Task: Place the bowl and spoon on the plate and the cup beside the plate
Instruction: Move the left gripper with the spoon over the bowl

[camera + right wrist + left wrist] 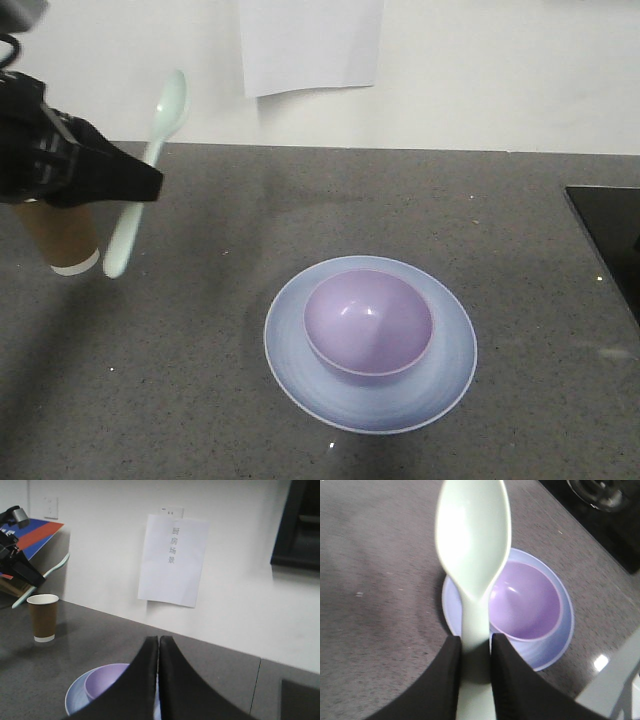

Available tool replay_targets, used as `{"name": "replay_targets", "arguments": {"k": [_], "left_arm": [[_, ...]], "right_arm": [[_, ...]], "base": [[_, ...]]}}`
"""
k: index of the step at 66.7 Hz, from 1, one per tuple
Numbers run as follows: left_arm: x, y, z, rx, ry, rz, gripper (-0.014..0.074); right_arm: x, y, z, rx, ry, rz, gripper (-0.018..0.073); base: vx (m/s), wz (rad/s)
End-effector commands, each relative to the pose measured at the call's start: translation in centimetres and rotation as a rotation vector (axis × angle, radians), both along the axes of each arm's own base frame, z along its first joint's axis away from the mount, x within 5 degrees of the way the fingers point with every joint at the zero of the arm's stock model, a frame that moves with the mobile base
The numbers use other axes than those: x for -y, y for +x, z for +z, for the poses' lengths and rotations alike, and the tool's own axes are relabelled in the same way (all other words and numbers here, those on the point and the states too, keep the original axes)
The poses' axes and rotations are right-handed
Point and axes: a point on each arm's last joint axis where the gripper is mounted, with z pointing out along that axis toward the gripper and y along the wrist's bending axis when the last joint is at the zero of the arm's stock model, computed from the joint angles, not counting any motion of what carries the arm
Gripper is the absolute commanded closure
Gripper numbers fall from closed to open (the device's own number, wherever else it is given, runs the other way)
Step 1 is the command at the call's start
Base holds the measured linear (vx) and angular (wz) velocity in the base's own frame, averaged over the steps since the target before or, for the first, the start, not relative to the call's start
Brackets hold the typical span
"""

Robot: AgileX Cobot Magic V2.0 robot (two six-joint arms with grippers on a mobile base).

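While the left gripper (476, 655) is clamped on the spoon (472, 545), both black fingers (512, 680) press the flat handle from either side, scoop end sticking out past the tips. Front view: spoon is held up off the counter (300, 210), tilted, scoop high near the wall, handle end low, just beside the cup (62, 243). Cup stands upright on the counter behind the left gripper, mostly hidden by it in that view; the right wrist view shows it whole, white rim up, well apart from the plate (440, 385).

Bowl (368, 322) sits upright inside the plate, slightly toward the plate's far edge, empty as far as I can see. Plate lies flat on the grey counter, near centre.

Right gripper (158, 680): fingers pressed together, nothing between them, raised above the counter with plate and bowl below and in front of it.

Other stuff: white paper sheet (172, 560) stuck on the wall with printed characters, too small to read reliably. Black cooktop (610, 235) at the counter's right edge.
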Motion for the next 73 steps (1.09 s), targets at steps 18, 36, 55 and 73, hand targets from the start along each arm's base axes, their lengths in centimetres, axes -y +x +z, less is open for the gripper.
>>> {"name": "replay_targets", "arguments": {"k": [18, 36, 55, 73], "left_arm": [[5.5, 0.2, -0.9, 0.049, 0.058, -0.086, 0.0604], [11.4, 0.2, -4.7, -0.044, 0.131, -0.208, 0.0604], [14.7, 1.1, -6.6, -0.104, 0.231, -0.208, 0.0604], [15.7, 3.2, -2.6, -0.114, 0.329, -0.200, 0.0604]], "right_arm": [[0.0, 1.9, 0.6, 0.131, -0.017, -0.025, 0.0566], [-0.1, 2.5, 0.4, 0.093, -0.034, -0.029, 0.0566], [-0.1, 2.6, 0.2, 0.069, -0.053, -0.039, 0.0566], [-0.1, 2.6, -0.4, 0.010, -0.075, -0.038, 0.0566]], "base": [[0.00, 0.00], [0.00, 0.00], [0.00, 0.00], [0.00, 0.00]]}}
